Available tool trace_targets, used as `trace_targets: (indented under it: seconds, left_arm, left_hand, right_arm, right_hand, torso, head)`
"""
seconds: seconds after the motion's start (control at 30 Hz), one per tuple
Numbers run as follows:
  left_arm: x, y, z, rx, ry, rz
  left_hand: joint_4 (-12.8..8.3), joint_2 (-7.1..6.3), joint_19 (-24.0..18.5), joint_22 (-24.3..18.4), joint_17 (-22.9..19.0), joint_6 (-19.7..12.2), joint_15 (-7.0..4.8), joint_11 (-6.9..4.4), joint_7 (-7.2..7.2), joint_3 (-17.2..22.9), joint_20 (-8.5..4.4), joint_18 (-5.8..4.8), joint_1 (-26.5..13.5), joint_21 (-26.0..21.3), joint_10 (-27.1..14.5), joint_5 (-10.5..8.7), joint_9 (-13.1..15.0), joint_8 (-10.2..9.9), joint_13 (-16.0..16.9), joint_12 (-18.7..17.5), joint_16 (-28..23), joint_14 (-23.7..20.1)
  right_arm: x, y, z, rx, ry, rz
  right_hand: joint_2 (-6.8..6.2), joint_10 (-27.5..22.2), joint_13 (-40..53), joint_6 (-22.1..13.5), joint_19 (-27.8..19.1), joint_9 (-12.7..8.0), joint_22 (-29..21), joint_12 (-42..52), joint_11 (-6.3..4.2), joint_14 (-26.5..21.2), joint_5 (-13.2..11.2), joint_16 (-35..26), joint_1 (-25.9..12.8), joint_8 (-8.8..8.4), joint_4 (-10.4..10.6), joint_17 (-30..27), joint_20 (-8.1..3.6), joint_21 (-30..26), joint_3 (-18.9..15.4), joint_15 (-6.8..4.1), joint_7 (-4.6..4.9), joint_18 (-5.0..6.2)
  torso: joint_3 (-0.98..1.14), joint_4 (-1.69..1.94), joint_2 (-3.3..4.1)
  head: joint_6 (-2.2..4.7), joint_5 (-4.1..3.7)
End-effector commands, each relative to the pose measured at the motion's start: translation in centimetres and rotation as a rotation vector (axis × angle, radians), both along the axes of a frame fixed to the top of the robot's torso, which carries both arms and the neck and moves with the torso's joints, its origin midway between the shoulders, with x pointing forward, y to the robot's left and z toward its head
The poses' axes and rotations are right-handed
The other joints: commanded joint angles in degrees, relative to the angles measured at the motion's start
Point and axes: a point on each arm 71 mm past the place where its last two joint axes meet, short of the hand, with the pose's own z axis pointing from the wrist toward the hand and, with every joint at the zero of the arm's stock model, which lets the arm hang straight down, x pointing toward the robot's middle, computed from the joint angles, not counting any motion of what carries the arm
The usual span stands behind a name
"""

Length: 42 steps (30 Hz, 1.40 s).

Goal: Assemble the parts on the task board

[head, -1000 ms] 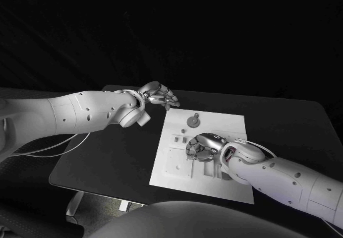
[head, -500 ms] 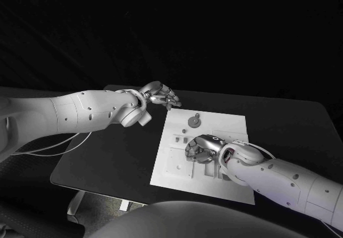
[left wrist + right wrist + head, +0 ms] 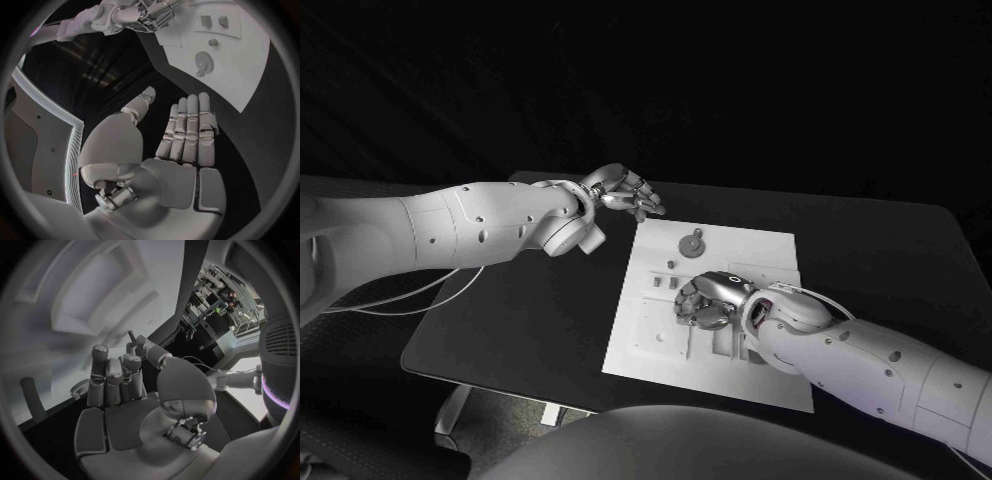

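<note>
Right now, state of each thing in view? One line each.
Task board: flat on the black table.
Round part: lies on the board's far end, untouched.
Left hand: empty, fingers extended, off the board's far corner.
Right hand: fingers curled, above the board's middle; grip unclear.

Right hand (image 3: 708,298) covers the task board's (image 3: 754,243) middle; whatever lies beneath its fingers is hidden. Board surface blurred in right wrist view.

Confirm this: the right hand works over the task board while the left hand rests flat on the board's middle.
Not quite. The right hand is over the task board, but the left hand hovers open beyond the board's far corner, over the black table, as the head view shows.
</note>
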Motion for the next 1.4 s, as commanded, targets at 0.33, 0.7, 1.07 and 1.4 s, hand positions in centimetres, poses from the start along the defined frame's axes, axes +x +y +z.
trace_targets:
  seconds: [0.33,0.7,1.07,1.4]
  left_arm:
    - [0.01,-0.15,0.15,-0.009,-0.004,-0.004]
    - [0.01,-0.15,0.15,-0.009,-0.005,-0.004]
    - [0.00,-0.20,0.16,-0.009,-0.005,-0.006]
    - [-0.01,-0.18,0.15,-0.009,-0.004,-0.005]
  left_hand:
    - [-0.28,0.20,-0.08,-0.09,0.14,-0.05,0.06,0.02,0.23,-0.04,0.01,0.64,-0.34,-0.23,0.52,-0.02,0.01,0.31,0.01,-0.32,-0.30,0.28]
    - [-0.30,0.20,-0.10,-0.11,0.23,-0.07,0.07,0.02,0.24,-0.04,0.02,0.64,-0.32,-0.22,0.55,-0.02,0.00,0.30,0.01,-0.38,-0.37,0.28]
    - [-0.32,0.20,-0.11,-0.12,0.30,-0.08,0.07,0.02,0.24,-0.04,0.02,0.64,-0.30,-0.22,0.57,-0.02,0.00,0.29,0.02,-0.42,-0.42,0.28]
    - [-0.34,0.21,-0.12,-0.14,0.37,-0.08,0.08,0.02,0.25,-0.04,0.03,0.64,-0.28,-0.22,0.59,-0.02,-0.01,0.29,0.03,-0.46,-0.48,0.29]
  right_arm:
    - [-0.27,-0.05,-0.36,-0.014,-0.009,0.001]
    - [-0.15,-0.16,-0.42,-0.017,-0.010,-0.002]
    - [-0.03,-0.18,-0.48,-0.020,-0.011,-0.004]
    - [-0.21,-0.06,-0.60,-0.034,0.007,0.008]
  right_hand:
    - [0.68,-0.33,0.12,1.43,-0.44,0.52,0.44,-0.30,0.11,0.04,0.11,-0.07,0.14,0.24,0.06,0.10,0.10,0.01,0.38,-0.48,1.15,0.79]
    - [0.69,-0.34,0.15,1.43,-0.43,0.52,0.46,-0.29,0.11,0.03,0.11,-0.04,0.14,0.23,0.06,0.12,0.09,0.04,0.39,-0.48,1.15,0.79]
    - [0.71,-0.35,0.17,1.43,-0.43,0.53,0.48,-0.27,0.11,0.02,0.11,-0.03,0.14,0.23,0.06,0.13,0.09,0.06,0.40,-0.48,1.15,0.79]
    - [0.66,-0.37,0.19,1.41,-0.43,0.53,0.49,-0.26,0.11,0.01,0.10,-0.01,0.13,0.22,0.05,0.14,0.09,0.07,0.39,-0.48,1.16,0.79]
  torso:
    - [0.02,-0.03,0.00]
    - [0.02,-0.02,0.00]
    - [0.02,0.00,-0.01]
    - [0.02,-0.02,0.00]
  head:
    - [0.00,-0.41]
    - [0.00,-0.16]
    - [0.00,-0.15]
    - [0.00,-0.10]
